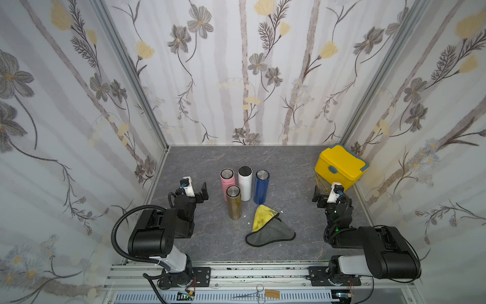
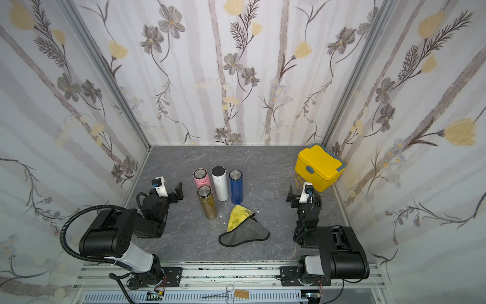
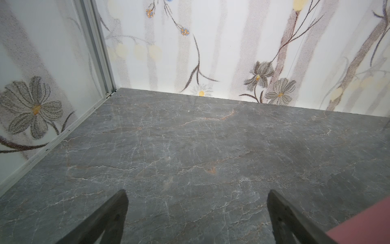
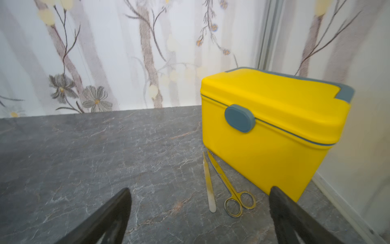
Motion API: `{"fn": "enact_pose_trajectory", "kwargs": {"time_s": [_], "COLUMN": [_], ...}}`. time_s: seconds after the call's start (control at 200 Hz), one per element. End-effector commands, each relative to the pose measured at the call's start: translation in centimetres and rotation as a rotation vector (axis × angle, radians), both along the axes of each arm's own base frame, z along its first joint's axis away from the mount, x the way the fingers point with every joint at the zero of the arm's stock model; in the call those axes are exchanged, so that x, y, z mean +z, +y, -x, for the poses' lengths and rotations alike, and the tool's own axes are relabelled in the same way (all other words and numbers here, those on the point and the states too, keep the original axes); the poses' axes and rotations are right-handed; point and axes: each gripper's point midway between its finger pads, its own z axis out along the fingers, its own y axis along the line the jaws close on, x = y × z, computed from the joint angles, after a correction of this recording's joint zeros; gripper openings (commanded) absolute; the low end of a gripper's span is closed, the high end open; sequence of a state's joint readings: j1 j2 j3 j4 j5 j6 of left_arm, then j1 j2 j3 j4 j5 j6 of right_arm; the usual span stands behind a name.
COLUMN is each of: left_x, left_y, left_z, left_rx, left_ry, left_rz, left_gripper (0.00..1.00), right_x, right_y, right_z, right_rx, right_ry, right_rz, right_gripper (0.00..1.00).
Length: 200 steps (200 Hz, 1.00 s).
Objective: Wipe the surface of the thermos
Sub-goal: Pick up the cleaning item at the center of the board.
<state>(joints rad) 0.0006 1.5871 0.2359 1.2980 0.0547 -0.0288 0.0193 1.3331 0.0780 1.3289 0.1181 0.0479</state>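
Nearest to the robot's base lies the cloth (image 1: 271, 227), grey with a yellow side folded up, flat on the counter (image 1: 200, 237) between the two arms; I judge it lies there so that either hand can reach it first.

The left hand (image 1: 201, 190) and the right hand (image 1: 319, 196) both hover released with jaws wide apart, grasping nothing, one at each side of the bottles.

Just behind the cloth the four thermoses stand upright in a close group: gold thermos (image 1: 234, 202), blue thermos (image 1: 261, 187), white thermos (image 1: 245, 183), pink thermos (image 1: 227, 181). Which one should be wiped, I cannot tell.

Farther right, scissors (image 4: 231, 190) and tweezers (image 4: 209, 183) lie beside the yellow box (image 4: 272, 126) in the corner.

The counter is grey marble-like; flowered walls (image 1: 236, 79) close three sides.
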Motion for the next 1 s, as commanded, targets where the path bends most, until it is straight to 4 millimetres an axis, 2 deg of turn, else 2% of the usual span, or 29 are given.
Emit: {"fn": "enact_pose_trajectory", "kwargs": {"time_s": [0.0, 0.045, 0.12, 0.165, 0.225, 0.29, 0.335, 0.365, 0.41, 0.42, 0.475, 0.495, 0.555, 0.6, 0.674, 0.739, 0.794, 0.834, 0.914, 0.994], "left_x": [1.9, 3.3, 6.0, 7.9, 9.8, 11.1, 12.1, 11.8, 11.8, 12.6, 12.5, 12.3, 13.7, 14.0, 13.8, 13.3, 11.9, 10.7, 8.6, 5.9], "left_y": [-0.5, 0.3, 1.5, 1.6, 1.8, 1.5, 1.7, 2.0, 2.7, 2.8, 3.6, 3.3, 1.6, 0.7, -1.2, -2.7, -2.1, -1.6, -1.0, 0.3], "left_z": [1.0, 2.4, 6.4, 8.5, 10.3, 10.9, 10.6, 10.0, 9.4, 9.6, 10.4, 10.8, 12.2, 13.2, 14.4, 14.7, 13.9, 13.2, 11.9, 10.6], "left_rx": [-0.031, 0.016, 0.088, 0.091, 0.094, 0.066, 0.07, 0.094, 0.154, 0.159, 0.22, 0.21, 0.086, 0.02, -0.107, -0.204, -0.158, -0.112, -0.045, 0.065], "left_ry": [-0.096, -0.16, -0.294, -0.38, -0.463, -0.497, -0.494, -0.428, -0.324, -0.332, -0.262, -0.243, -0.307, -0.352, -0.388, -0.402, -0.356, -0.306, -0.216, -0.108], "left_rz": [-0.009, 0.006, 0.035, 0.044, 0.121, 0.203, 0.285, 0.334, 0.381, 0.394, 0.487, 0.491, 0.462, 0.479, 0.506, 0.521, 0.573, 0.598, 0.605, 0.61], "left_gripper": [1.0, 1.0, 1.0, 1.0, 1.0, 1.0, 1.0, 1.0, 1.0, 1.0, 1.0, 1.0, 1.0, 1.0, 1.0, 1.0, 1.0, 1.0, 1.0, 1.0], "right_x": [1.9, 1.9, 2.4, 3.4, 4.8, 6.5, 7.5, 8.1, 9.1, 9.3, 10.4, 10.8, 11.2, 10.8, 8.9, 8.9, 8.8, 7.9, 4.6, 3.0], "right_y": [-0.7, -0.4, 0.1, 1.2, 1.3, 1.3, 1.7, 2.1, 4.3, 4.9, 7.1, 7.7, 9.2, 9.2, 8.9, 10.6, 12.5, 13.6, 15.4, 17.7], "right_z": [0.7, 0.5, 0.4, 0.5, 1.1, 1.9, 2.4, 2.5, 2.9, 3.0, 3.8, 4.2, 5.4, 5.8, 5.7, 6.4, 7.4, 7.4, 6.7, 7.0], "right_rx": [-0.065, -0.064, -0.043, 0.012, 0.026, 0.033, 0.061, 0.086, 0.21, 0.244, 0.39, 0.431, 0.536, 0.544, 0.504, 0.622, 0.743, 0.765, 0.667, 0.627], "right_ry": [-0.061, -0.038, -0.007, -0.016, -0.043, -0.084, -0.088, -0.07, -0.032, -0.031, -0.039, -0.044, -0.068, -0.061, 0.024, 0.028, 0.042, 0.096, 0.272, 0.35], "right_rz": [-0.007, -0.006, -0.085, -0.096, -0.195, -0.343, -0.437, -0.479, -0.453, -0.444, -0.457, -0.464, -0.509, -0.577, -0.68, -0.676, -0.683, -0.69, -0.636, -0.573], "right_gripper": [1.0, 1.0, 1.0, 1.0, 1.0, 1.0, 1.0, 1.0, 1.0, 1.0, 1.0, 1.0, 1.0, 1.0, 1.0, 1.0, 1.0, 1.0, 1.0, 1.0]}}
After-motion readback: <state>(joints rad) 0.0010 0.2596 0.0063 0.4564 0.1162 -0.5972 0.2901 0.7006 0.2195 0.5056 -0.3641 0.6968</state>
